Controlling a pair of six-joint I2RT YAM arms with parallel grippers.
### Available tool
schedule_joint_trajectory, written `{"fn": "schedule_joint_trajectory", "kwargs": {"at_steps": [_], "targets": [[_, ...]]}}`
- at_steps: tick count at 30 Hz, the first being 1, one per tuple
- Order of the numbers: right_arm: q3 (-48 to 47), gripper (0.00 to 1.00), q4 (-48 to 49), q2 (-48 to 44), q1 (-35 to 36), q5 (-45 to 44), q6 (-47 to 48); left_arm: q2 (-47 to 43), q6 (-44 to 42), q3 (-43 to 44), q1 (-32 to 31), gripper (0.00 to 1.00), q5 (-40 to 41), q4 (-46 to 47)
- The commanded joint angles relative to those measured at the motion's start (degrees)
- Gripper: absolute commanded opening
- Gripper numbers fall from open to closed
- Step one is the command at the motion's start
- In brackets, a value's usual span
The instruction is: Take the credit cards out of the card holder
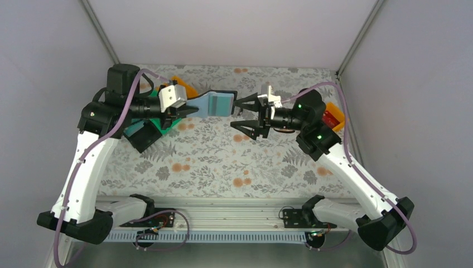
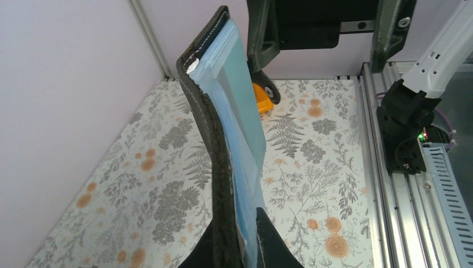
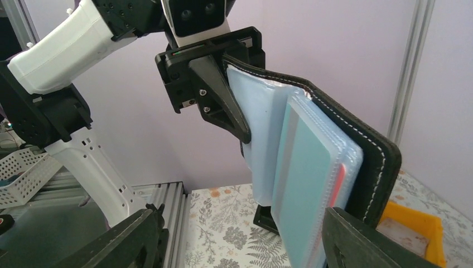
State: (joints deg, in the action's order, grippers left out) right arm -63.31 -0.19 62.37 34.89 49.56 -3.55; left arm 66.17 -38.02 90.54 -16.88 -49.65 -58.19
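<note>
Both arm bases (image 1: 136,207) sit at 6 o'clock in the top view. From there, the left gripper (image 1: 196,108) is clamped on the 9 o'clock edge of the card holder (image 1: 222,91). It holds the holder in the air above the floral table cover (image 1: 223,167), toward 12 o'clock on the table.

The credit cards (image 3: 305,184) sit in the glossy bluish pockets against the black cover. In the right wrist view a bluish card face is foremost, with a red edge showing behind it.

The right gripper (image 1: 235,115) stands at the holder's 3 o'clock edge with its fingers spread wide. The holder's free end lies in front of the tip of the finger nearer 12 o'clock, and contact cannot be confirmed.

An orange tray (image 1: 334,114) lies at 3 o'clock beyond the right wrist. A green tray (image 1: 167,121) and a black tray (image 1: 146,137) lie beneath the left arm at 9 o'clock.
</note>
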Motion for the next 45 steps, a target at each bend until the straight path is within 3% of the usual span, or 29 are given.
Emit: {"fn": "schedule_joint_trajectory", "kwargs": {"at_steps": [1, 17, 34, 45], "targets": [[-0.3, 0.75, 3.0, -0.3, 0.0, 0.6, -0.1, 0.1, -2.0, 2.7, -0.1, 0.02, -3.9, -0.4], [-2.3, 0.73, 2.3, 0.9, 0.1, 2.8, 0.3, -0.3, -1.8, 3.3, -0.1, 0.02, -4.6, -0.4], [-3.4, 0.74, 1.6, 0.3, 0.2, -2.2, 2.5, -0.3, -0.9, 1.8, -0.1, 0.02, -4.6, 0.6], [-5.7, 0.70, 2.4, 4.5, 1.4, 2.7, 1.2, -0.2, -0.5, 1.5, -0.1, 0.02, -5.1, 1.1]]}}
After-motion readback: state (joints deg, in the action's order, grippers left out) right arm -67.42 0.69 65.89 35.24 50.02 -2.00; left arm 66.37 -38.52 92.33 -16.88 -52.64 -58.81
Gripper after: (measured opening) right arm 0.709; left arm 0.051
